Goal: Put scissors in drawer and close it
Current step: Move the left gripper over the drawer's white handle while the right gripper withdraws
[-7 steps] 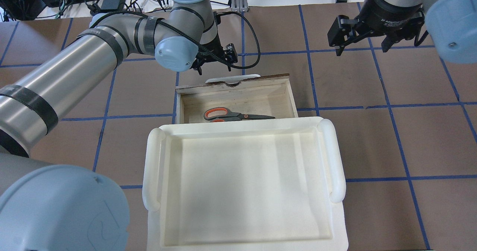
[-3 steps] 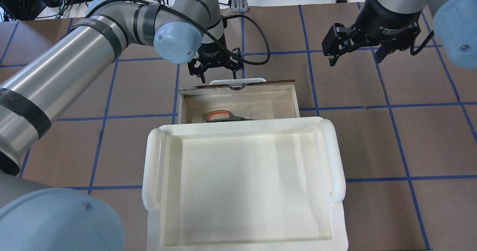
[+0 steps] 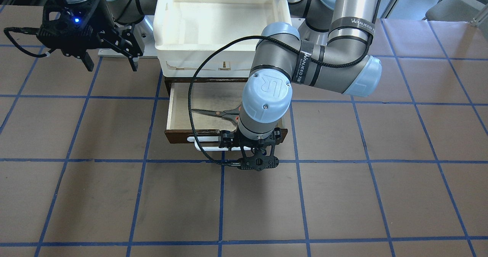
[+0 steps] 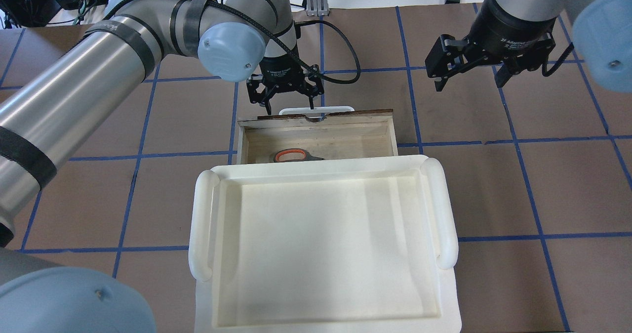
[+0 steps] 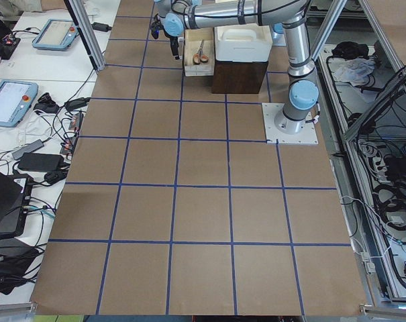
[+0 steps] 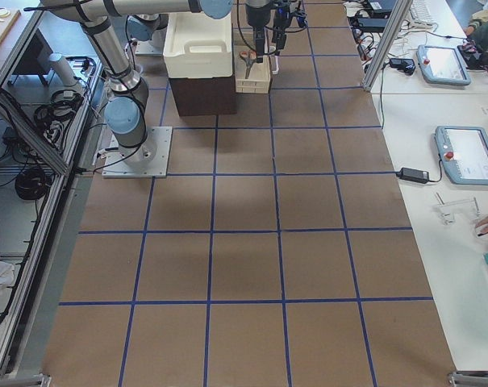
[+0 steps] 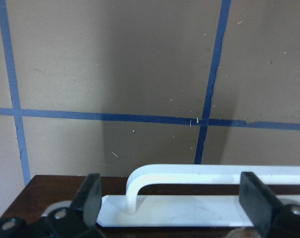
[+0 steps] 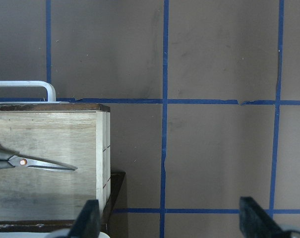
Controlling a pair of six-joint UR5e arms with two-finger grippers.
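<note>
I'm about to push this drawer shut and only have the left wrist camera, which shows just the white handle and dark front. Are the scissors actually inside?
Observer: Yes. In the front-facing view the scissors lie flat on the floor of the drawer.
Operator: How far out is it?
Observer: Partly open. In the overhead view the white tray on top hides the blades, and only one orange-lined loop shows.
Operator: Is the other arm in the way?
Observer: No. The right gripper hangs open above the table, off to the drawer's side, touching nothing.
</note>
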